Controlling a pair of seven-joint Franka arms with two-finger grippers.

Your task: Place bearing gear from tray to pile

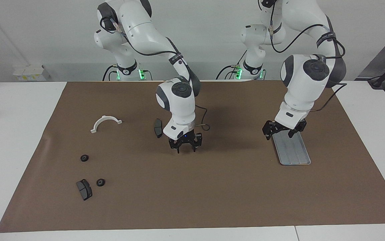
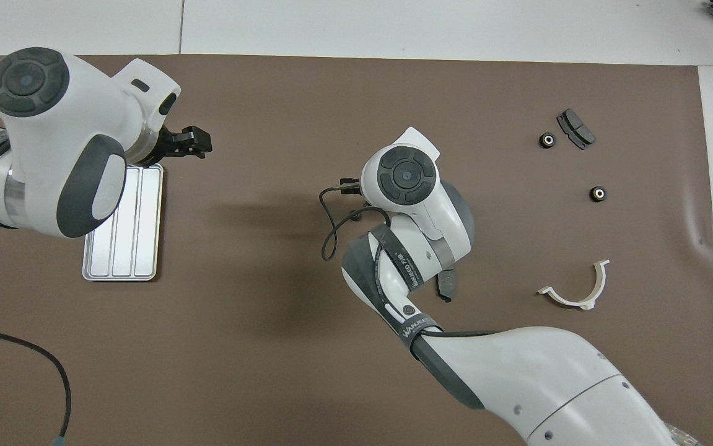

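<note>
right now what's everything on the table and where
tray: one, silver-grey, nothing in it, toward the left arm's end of the table
bracket: one, white half-ring, toward the right arm's end
brake pads: two, dark grey; one far from the robots beside a gear, one mid-table beside the right arm
gears: three, black; one beside the pad farther out, one nearer the robots than that, one by the right gripper
mat: one, brown, covers the table
left gripper: open, by the end of the tray farthest from the robots, holds nothing
right gripper: low over mid-mat

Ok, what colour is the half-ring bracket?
White; the half-ring bracket shows best in the facing view.
</note>
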